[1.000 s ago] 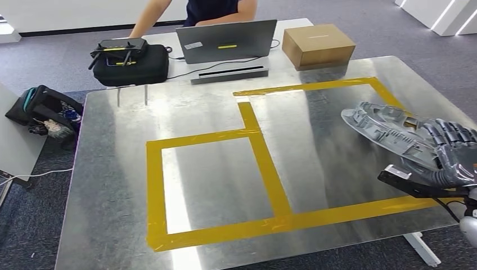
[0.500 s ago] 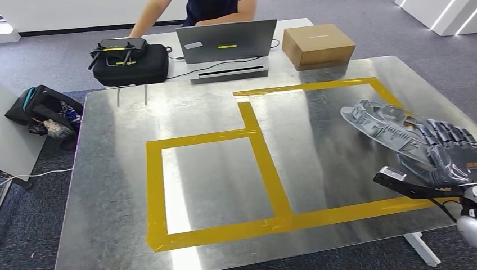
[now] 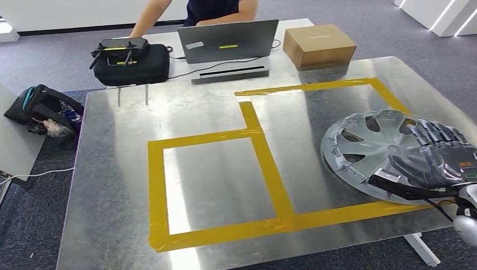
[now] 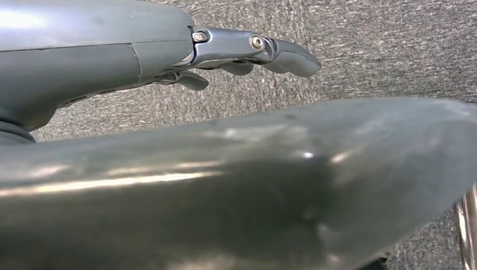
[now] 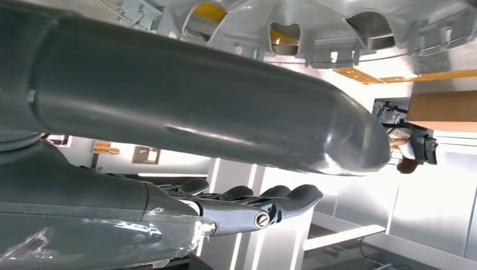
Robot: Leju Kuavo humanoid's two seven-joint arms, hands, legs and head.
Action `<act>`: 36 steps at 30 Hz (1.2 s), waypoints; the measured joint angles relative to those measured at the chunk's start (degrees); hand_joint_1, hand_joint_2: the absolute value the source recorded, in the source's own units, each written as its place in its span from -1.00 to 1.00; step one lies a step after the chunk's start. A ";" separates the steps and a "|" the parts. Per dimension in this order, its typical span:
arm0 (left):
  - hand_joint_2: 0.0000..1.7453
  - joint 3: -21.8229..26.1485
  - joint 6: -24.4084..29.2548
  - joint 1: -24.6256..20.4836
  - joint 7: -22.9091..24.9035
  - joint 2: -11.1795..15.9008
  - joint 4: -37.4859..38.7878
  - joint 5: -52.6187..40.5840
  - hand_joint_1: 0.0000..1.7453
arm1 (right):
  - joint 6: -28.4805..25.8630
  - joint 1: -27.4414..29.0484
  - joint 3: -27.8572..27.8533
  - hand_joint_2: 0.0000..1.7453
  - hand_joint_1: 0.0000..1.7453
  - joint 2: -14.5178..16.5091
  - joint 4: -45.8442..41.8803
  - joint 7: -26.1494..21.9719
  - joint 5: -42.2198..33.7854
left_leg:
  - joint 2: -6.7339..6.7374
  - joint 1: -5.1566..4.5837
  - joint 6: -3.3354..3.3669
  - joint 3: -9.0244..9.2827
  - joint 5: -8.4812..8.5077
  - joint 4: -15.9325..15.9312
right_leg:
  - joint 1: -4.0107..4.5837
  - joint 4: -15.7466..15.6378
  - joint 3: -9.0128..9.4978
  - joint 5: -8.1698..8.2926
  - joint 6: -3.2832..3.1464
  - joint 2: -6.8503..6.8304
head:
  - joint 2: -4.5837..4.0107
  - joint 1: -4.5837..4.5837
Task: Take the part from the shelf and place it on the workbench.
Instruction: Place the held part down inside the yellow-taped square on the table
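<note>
Grey carpet (image 3: 34,225) runs under and around a wide metal desk (image 3: 112,185) whose shiny top is marked with yellow tape (image 3: 270,169) in two joined rectangles. Nearest the robot, at the desk's right side, the right hand (image 3: 436,160) lies on the part (image 3: 368,149), a silver hubcap with spoked cut-outs. The part appears to lie flat, face down, on the desk inside the right-hand tape rectangle, its near edge close to the tape line along the front. The dark fingers (image 3: 433,135) spread over the part's right portion; whether they grip it or merely rest on it cannot be told. In the right wrist view the thick grey thumb (image 5: 225,101) reaches out beside the part's ribbed rim, with the dark fingers (image 5: 264,199) apart from it and only lightly curled.

In the left wrist view the left hand (image 4: 242,53) hangs over carpet, its fingers slightly bent, holding nothing.

Farther back, two thin metal pins (image 3: 132,94) stand near the desk's far left corner. Beyond the desk, a white table carries a black case (image 3: 130,66) with a controller on top, an open laptop (image 3: 228,40) and a cardboard box (image 3: 319,46). A person (image 3: 197,10) sits behind the laptop. A dark bag (image 3: 42,109) lies on the carpet to the left.
</note>
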 joint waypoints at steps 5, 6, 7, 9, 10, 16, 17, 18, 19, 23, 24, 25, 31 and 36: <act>-1.00 0.25 0.00 -0.02 0.00 0.08 0.00 -0.11 -1.00 | 0.30 0.03 0.29 -1.00 -1.00 -0.49 -0.03 -0.02 -0.14 | 0.06 -0.11 1.09 0.15 0.56 -0.39 | -0.21 -0.50 0.15 0.27 1.07 -0.02 | 0.00 -0.02; -1.00 0.38 0.00 -0.04 0.00 0.08 0.00 -0.11 -1.00 | 0.32 0.01 0.29 -1.00 -1.00 -0.69 -0.04 -0.02 -0.16 | 0.15 0.06 1.38 0.31 0.97 -0.85 | -0.08 0.00 -0.08 -0.32 1.21 -0.23 | 0.00 0.03; -1.00 0.51 -0.01 -0.06 0.00 0.08 0.00 -0.11 -1.00 | 0.34 -0.04 0.29 -1.00 -1.00 -0.87 -0.05 -0.02 -0.19 | 0.23 0.26 1.56 0.45 1.27 -1.31 | 0.07 1.63 -0.71 -1.73 1.22 -0.48 | 0.01 0.13; -1.00 0.72 -0.04 -0.07 0.00 -0.03 0.00 -0.13 -1.00 | 0.39 -0.08 0.34 -1.00 -1.00 -1.05 -0.05 -0.02 -0.22 | 0.38 0.46 1.71 0.41 1.50 -1.60 | 0.29 8.62 -3.29 -6.16 1.20 -0.95 | 0.01 0.38; -1.00 0.78 -0.07 -0.06 0.00 -0.09 0.00 -0.16 -1.00 | 0.42 -0.03 0.37 -1.00 -1.00 -1.08 -0.04 -0.02 -0.23 | 0.41 0.48 1.70 0.28 1.54 -1.56 | 0.30 12.50 -4.67 -8.02 1.29 -1.00 | 0.01 0.49; -1.00 1.01 -0.13 0.00 0.01 -0.38 0.05 -0.29 -1.00 | 0.48 0.04 0.46 -1.00 -1.00 -1.31 0.00 0.03 -0.28 | 0.33 1.08 0.32 -1.16 1.66 0.07 | -0.12 2.70 2.82 -3.45 2.59 -1.02 | 0.01 0.73; -1.00 1.03 -0.08 0.03 0.01 -0.31 0.09 -0.31 -1.00 | 0.51 0.10 0.50 -1.00 -1.00 -1.33 0.00 0.12 -0.29 | 0.21 1.01 -0.07 -1.47 1.72 0.55 | -0.15 1.07 3.75 -3.20 2.45 -0.84 | 0.01 0.75; -1.00 1.06 -0.03 0.08 0.01 -0.22 0.14 -0.36 -1.00 | 0.56 0.18 0.54 -1.00 -1.00 -1.34 0.00 0.23 -0.25 | 0.09 0.90 -0.35 -1.80 1.90 0.87 | -0.06 1.00 3.72 -3.32 2.09 -0.62 | 0.01 0.75; -1.00 1.08 0.02 0.15 0.00 -0.20 0.17 -0.39 -1.00 | 0.61 0.28 0.57 -1.00 -1.00 -1.38 -0.01 0.36 -0.14 | -0.01 0.89 -0.54 -2.07 2.10 1.13 | -0.12 1.39 3.14 -3.10 1.58 -0.54 | 0.01 0.72; -1.00 1.12 0.10 0.29 -0.01 -0.22 0.20 -0.51 -1.00 | 0.69 0.36 0.67 -1.00 -1.00 -1.57 -0.08 0.65 0.23 | 0.41 1.17 -1.82 -4.90 -2.71 6.17 | -0.30 1.91 0.95 -2.03 -0.34 -0.88 | 0.01 0.40; -1.00 1.12 0.09 0.24 -0.02 -0.31 0.20 -0.53 -1.00 | 0.70 0.40 0.67 -1.00 -1.00 -1.63 -0.10 0.67 0.23 | 0.56 1.28 -2.09 -6.30 -5.44 9.88 | -0.25 1.91 0.33 -1.59 -0.69 -0.95 | 0.01 0.27; -1.00 1.12 0.09 0.19 -0.02 -0.39 0.20 -0.52 -1.00 | 0.70 0.42 0.67 -1.00 -1.00 -1.69 -0.11 0.67 0.23 | 0.63 1.38 -2.24 -7.58 -7.71 13.84 | -0.17 1.92 -0.29 -1.14 -0.89 -1.03 | 0.01 0.26; -1.00 1.12 0.07 -0.06 -0.14 -0.61 0.20 -0.79 -1.00 | 0.66 0.44 0.66 -1.00 -1.00 -1.76 -0.16 0.81 -0.08 | 0.68 0.60 0.18 1.67 -5.31 6.04 | 0.52 1.77 -3.24 1.57 -0.89 -1.15 | 0.01 0.29; -1.00 1.14 0.09 -0.28 -0.32 -0.46 0.22 -1.05 -1.00 | 0.67 0.59 0.66 -1.00 -1.00 -1.82 -0.18 0.83 -0.28 | 1.04 -0.13 1.11 5.25 -3.23 -1.24 | 0.26 0.33 -3.64 3.59 0.69 -1.38 | 0.01 0.20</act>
